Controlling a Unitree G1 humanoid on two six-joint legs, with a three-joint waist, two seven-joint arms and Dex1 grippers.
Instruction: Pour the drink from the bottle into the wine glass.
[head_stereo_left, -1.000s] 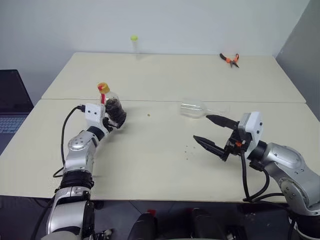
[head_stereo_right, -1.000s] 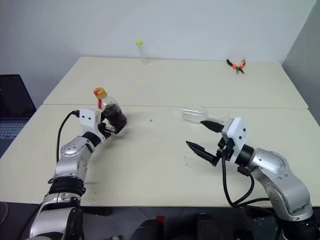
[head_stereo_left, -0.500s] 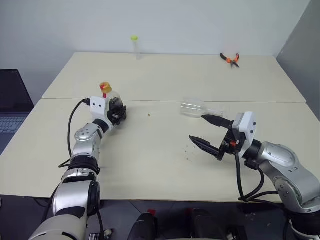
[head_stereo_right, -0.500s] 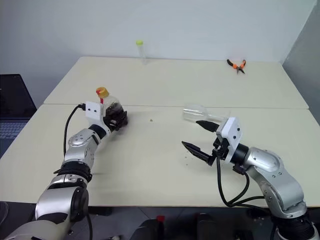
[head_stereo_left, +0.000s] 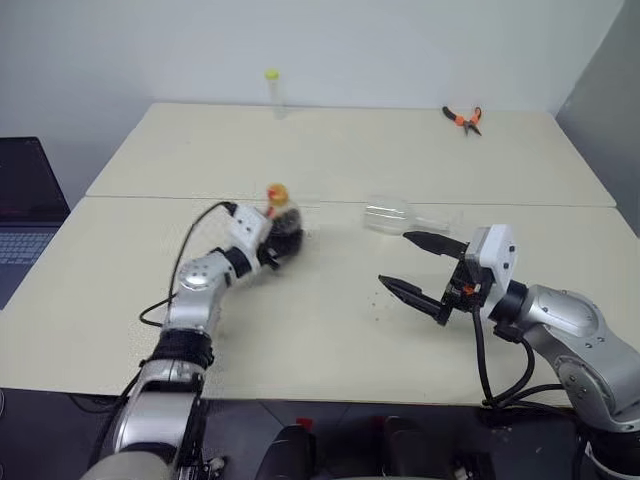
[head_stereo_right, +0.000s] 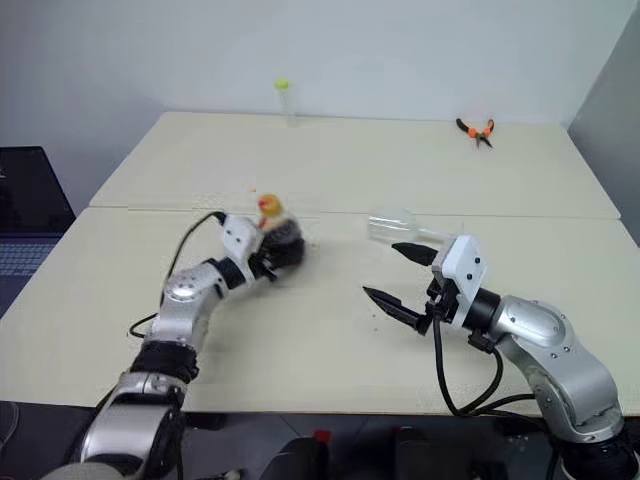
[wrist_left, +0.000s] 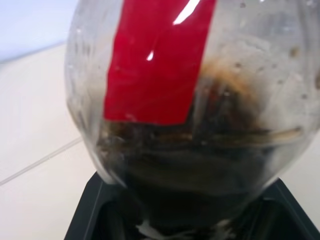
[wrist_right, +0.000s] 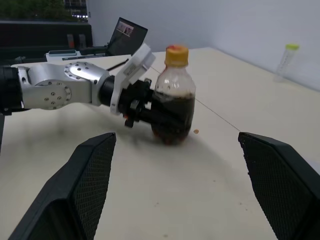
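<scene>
Right claw (head_stereo_left: 418, 272) hangs over the near right part of the desk (head_stereo_left: 330, 330), its two black fingers spread wide, nothing between them. Pointed leftward toward the middle of the desk. Small dark specks on the desk surface just left of its lower finger.

Left claw (head_stereo_right: 281, 254) sits farther in, left of centre, clamped on the lower body of the bottle (wrist_right: 173, 95). Right wrist view shows the black fingers wrapped around the bulbous part, bottle upright or very nearly so, its base at or just above the desk; cannot tell which. Yellow cap (wrist_right: 176, 55) on. Drink (wrist_right: 175, 112), dark brown, fills the lower body, level standing below the neck. Left wrist view: red label (wrist_left: 157, 60) close up, dark liquid below it, black claw base beneath the bottle.

Wine glass (head_stereo_left: 392, 216) lies on its side right of the bottle and just beyond the right claw, bowl to the left, stem running right. Apart from both claws. Looks empty.

Seam between the two desk halves runs left to right behind the bottle and glass.

Far side: thin clear tube with yellow-green cap (head_stereo_left: 272, 90) standing at the far edge, left of centre. Orange-handled pliers (head_stereo_left: 461, 118) at the far right. Laptop (head_stereo_left: 28, 200) off the desk at far left.
</scene>
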